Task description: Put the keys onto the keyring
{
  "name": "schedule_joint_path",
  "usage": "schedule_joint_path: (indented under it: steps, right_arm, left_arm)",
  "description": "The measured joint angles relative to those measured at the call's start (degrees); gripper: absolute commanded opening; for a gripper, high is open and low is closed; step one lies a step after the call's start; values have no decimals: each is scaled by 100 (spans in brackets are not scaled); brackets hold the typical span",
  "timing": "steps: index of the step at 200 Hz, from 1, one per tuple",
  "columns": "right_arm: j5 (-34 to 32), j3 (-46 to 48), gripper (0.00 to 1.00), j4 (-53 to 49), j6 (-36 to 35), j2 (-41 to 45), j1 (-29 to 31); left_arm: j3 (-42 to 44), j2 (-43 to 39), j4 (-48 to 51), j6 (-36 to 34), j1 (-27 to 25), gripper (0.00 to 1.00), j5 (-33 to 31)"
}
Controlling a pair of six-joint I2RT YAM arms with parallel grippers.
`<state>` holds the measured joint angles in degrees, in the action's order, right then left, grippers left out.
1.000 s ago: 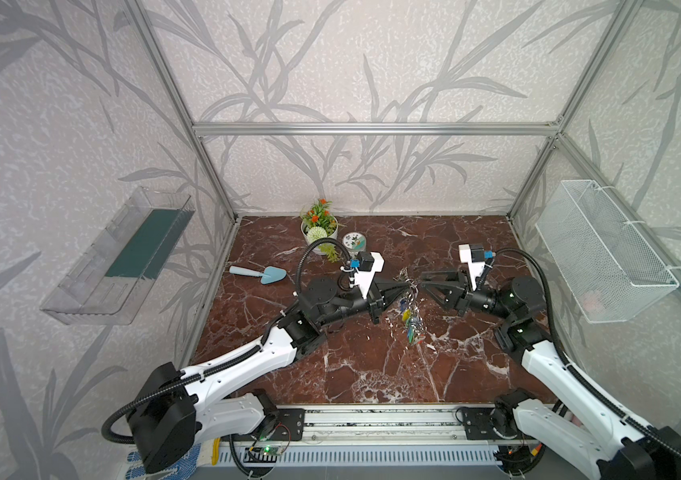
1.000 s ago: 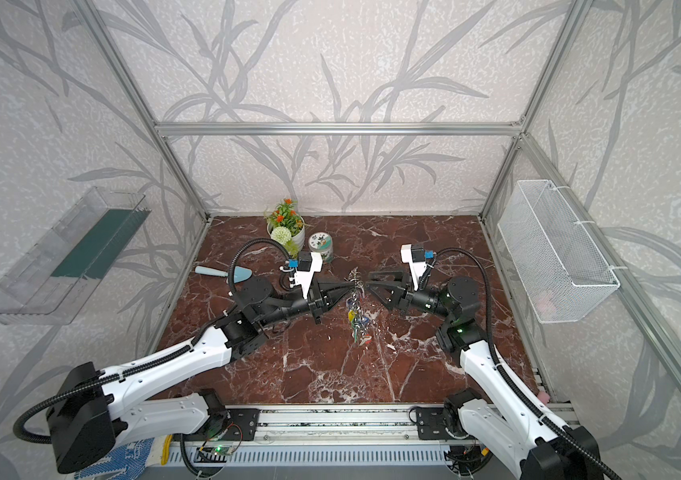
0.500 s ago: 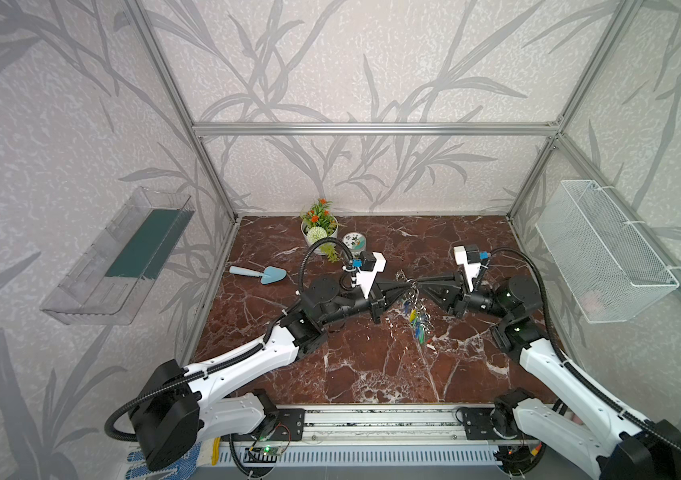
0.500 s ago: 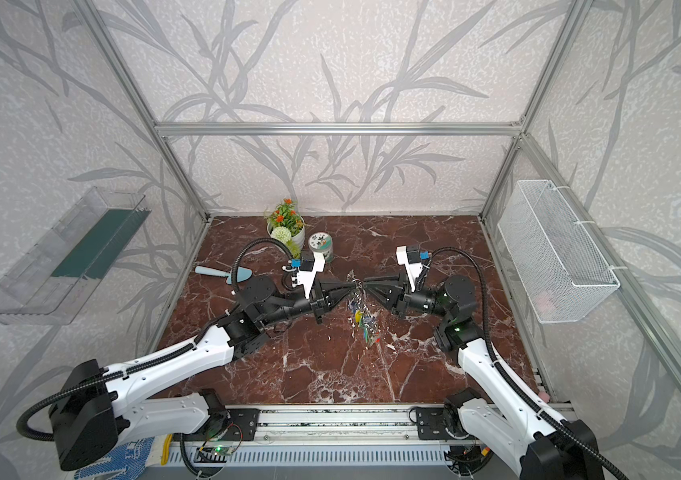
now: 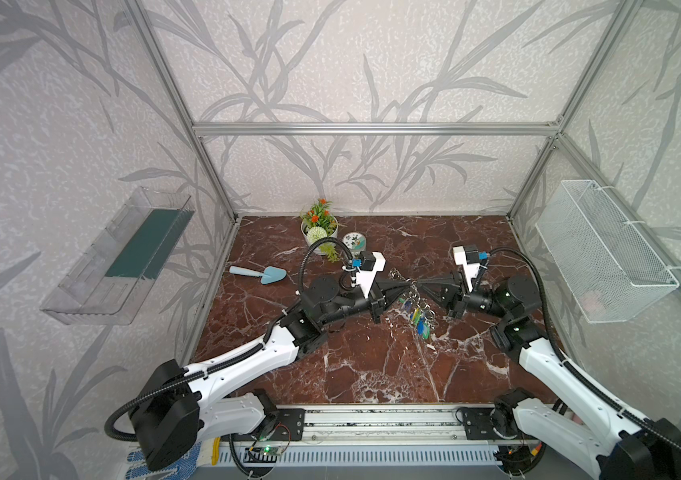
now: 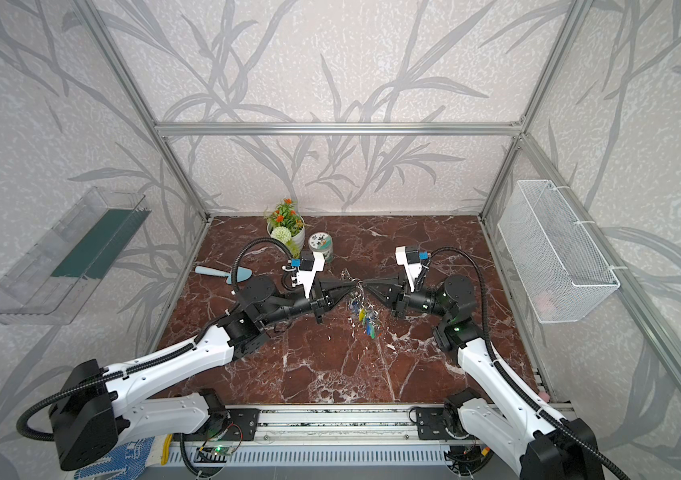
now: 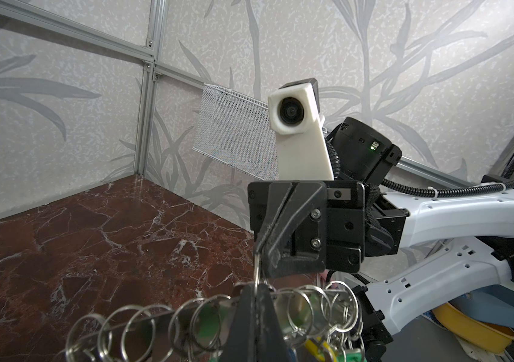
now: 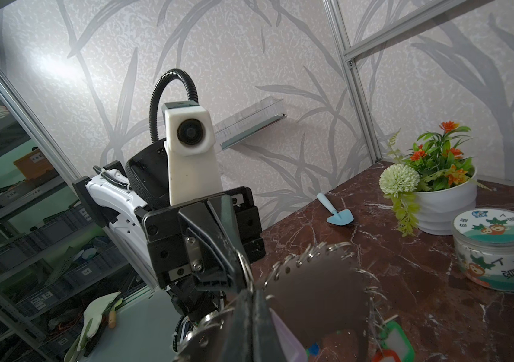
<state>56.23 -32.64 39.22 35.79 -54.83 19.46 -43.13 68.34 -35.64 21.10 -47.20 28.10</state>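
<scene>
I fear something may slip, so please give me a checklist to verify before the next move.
1. Left gripper shut on keyring: ok.
2. Right gripper shut on a small ring: ok.
3. Keyring lifted off table, tags hanging: ok.
4. Lilac tag already hung on keyring: cannot tell.
5. Pot, jar and trowel stand apart from keyring: ok.

In the right wrist view the keyring (image 8: 315,291) is blurred and cut by the edge, with the keys (image 8: 288,343) half hidden behind the right pincer (image 8: 251,301).
</scene>
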Motion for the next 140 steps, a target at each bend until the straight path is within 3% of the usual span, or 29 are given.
schedule_joint_path:
  steps: [140]
  right_arm:
    - [15,0,0,63,-181,-223,92]
  left_arm:
    - [-96,-7,68,103,33,0,-81]
